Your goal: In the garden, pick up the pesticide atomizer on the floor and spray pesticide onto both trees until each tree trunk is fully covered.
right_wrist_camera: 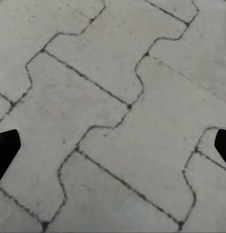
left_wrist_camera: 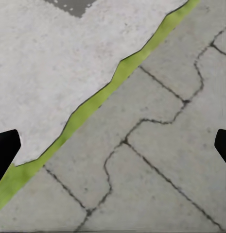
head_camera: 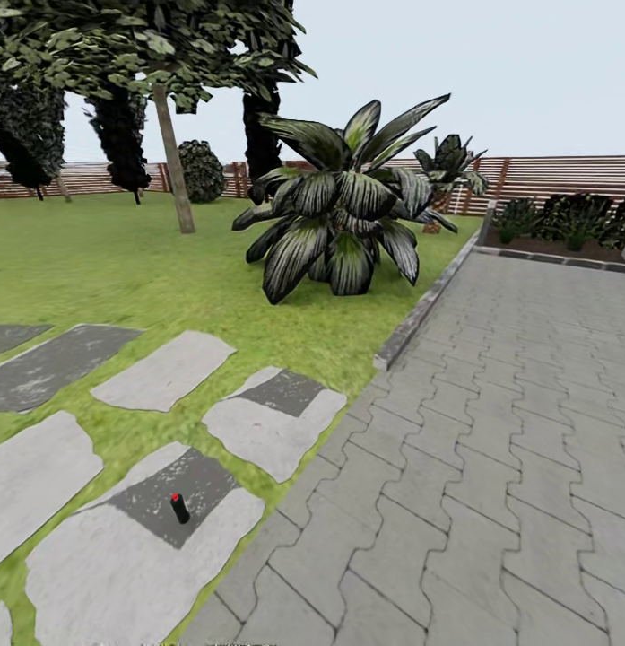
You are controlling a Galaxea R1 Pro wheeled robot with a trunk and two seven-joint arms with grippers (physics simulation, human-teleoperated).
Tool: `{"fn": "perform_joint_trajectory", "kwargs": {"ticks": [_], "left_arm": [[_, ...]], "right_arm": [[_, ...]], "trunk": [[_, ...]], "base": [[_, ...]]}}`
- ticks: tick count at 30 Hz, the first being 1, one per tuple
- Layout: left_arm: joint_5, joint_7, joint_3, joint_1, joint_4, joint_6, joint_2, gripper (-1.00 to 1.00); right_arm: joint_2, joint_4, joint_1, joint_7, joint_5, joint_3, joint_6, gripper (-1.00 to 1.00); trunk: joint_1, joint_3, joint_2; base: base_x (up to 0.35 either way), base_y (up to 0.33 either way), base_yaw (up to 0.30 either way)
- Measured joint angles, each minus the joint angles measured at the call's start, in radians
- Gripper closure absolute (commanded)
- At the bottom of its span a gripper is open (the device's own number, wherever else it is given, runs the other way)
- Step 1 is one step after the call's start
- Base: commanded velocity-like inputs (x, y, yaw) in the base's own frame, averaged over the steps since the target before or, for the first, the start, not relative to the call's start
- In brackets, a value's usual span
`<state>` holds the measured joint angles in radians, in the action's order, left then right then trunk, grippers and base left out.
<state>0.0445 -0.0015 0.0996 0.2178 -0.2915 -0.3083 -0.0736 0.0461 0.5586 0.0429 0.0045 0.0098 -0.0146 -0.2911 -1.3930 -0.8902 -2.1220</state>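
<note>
The pesticide atomizer (head_camera: 179,508), a tiny black bottle with a red top, stands slightly tilted on a dark patch of a stone slab (head_camera: 124,556) at the lower left of the head view. One tree (head_camera: 174,161) with a leaning grey-brown trunk rises from the lawn at the upper left. My left gripper (left_wrist_camera: 113,145) hangs open over the slab's edge and a strip of grass, with nothing between its fingertips (left_wrist_camera: 6,150). Above bare interlocking paving, my right gripper (right_wrist_camera: 113,145) is open and holds nothing.
A big striped broad-leaf plant (head_camera: 343,211) stands in the lawn ahead. Grey block paving (head_camera: 491,467) with a stone kerb (head_camera: 424,309) covers the right side. A slatted wooden fence (head_camera: 554,175) closes the back, with dark columnar trees (head_camera: 119,135) and a planter bed (head_camera: 563,229).
</note>
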Motion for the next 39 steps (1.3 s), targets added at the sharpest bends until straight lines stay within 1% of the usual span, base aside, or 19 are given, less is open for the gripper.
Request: {"fn": "perform_joint_trajectory", "kwargs": {"ticks": [39], "left_arm": [[0.000, 0.000, 0.000, 0.000, 0.002, 0.000, 0.000, -1.00]], "right_arm": [[-0.002, 0.000, 0.000, -0.001, -0.001, 0.001, 0.001, -1.00]], "trunk": [[0.000, 0.000, 0.000]], "base": [[0.000, 0.000, 0.278]]}}
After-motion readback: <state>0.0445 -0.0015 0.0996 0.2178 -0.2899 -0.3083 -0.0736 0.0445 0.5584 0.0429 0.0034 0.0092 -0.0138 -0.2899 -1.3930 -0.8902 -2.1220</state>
